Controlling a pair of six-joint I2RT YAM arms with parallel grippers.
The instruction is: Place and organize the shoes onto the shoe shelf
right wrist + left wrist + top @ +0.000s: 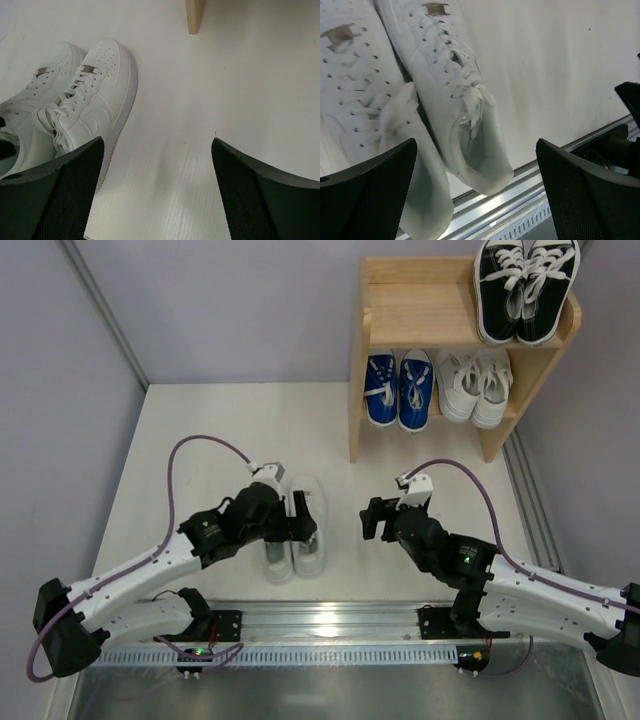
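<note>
Rail (495, 210) at heels of white low-tops (445, 75) — left gripper (302, 518) above, jaws wide.

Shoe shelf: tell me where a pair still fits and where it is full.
Free: the shoe shelf's top tier, left half, between its left side panel and the black sneakers. Bare too: the table between the white low-tops and the shelf. Crowded: the bottom tier, filled by the blue pair and the small white pair.

left arm (130, 575): white links, black joints | cable (172, 475): purple | left pincer (303, 518): black textured fingers (370, 195)
</note>
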